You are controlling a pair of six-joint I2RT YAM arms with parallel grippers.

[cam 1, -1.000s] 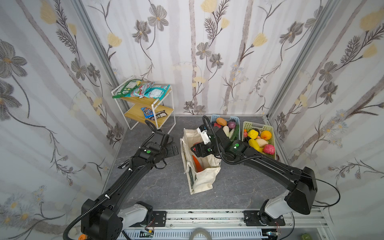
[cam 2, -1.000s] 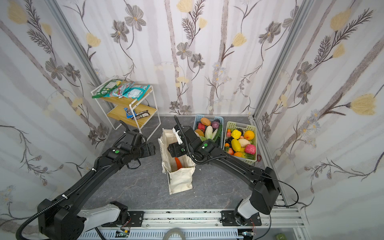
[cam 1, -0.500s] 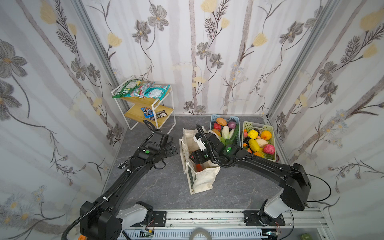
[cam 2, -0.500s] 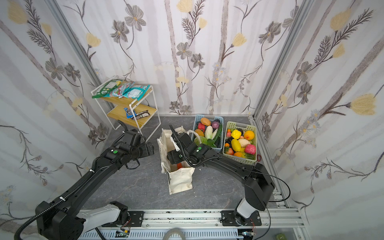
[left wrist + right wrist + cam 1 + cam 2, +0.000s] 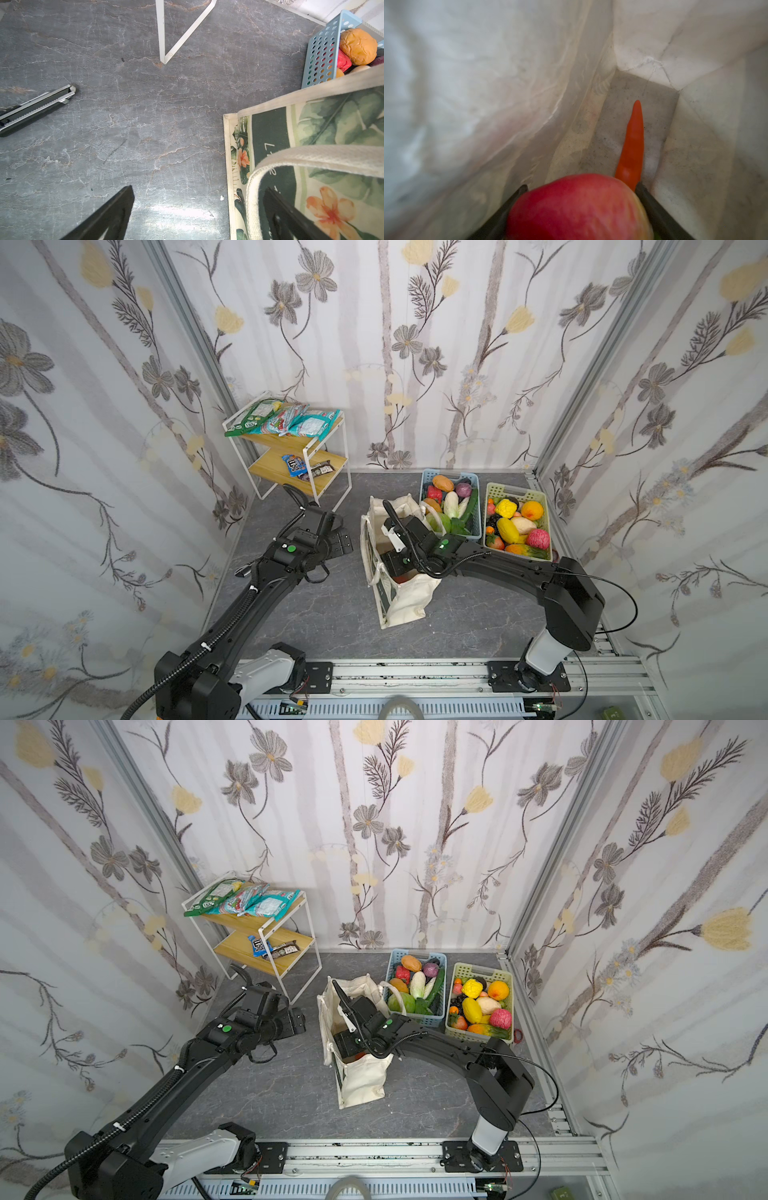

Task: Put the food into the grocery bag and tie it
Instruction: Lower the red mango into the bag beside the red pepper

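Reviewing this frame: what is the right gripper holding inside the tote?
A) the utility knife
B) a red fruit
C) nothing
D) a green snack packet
B: the right wrist view shows a red fruit clamped in the right gripper inside the grocery bag, with an orange carrot lying on the bag's floor beyond it.

A mock-up robot lab booth: floral-printed wall panels [image 5: 415, 364], silver aluminium corner posts [image 5: 582, 377], a slotted silver base rail [image 5: 415, 672]

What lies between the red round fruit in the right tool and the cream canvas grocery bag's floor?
An orange toy carrot, lying on the cream canvas bag's floor; the right wrist view shows it.
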